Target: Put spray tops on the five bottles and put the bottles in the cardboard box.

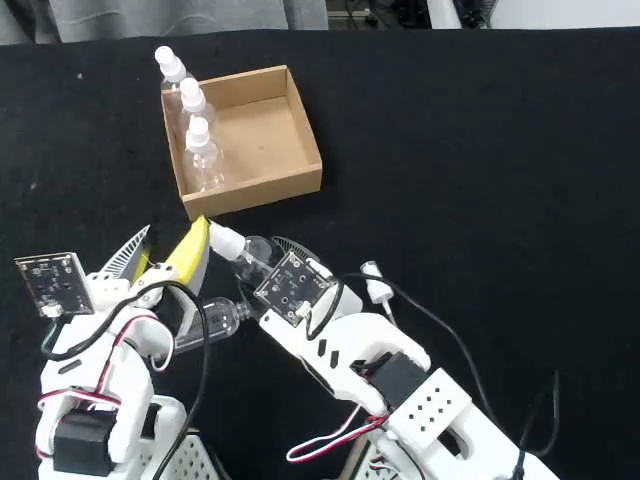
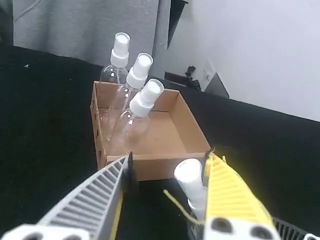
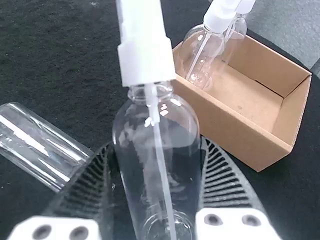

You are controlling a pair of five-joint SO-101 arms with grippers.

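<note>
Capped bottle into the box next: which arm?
Right, probably: the right end effector is shut on the bottle, spray top on, cardboard box ahead; the left end effector is open, holding nothing.

The left gripper hangs well over the black tablecloth with its jaws partly open, a grey ribbed finger on one side and a yellow finger on the other. Close by the yellow finger sits a white spray top, capping the neck of a fourth bottle. Just beyond the fingertips stands the cardboard box, open upward. Three clear bottles, each with a white spray top, stand in a row along one wall. I cannot tell whether the farthest is inside the corner or just behind it. Behind are a grey cloth and a white wall.
</note>
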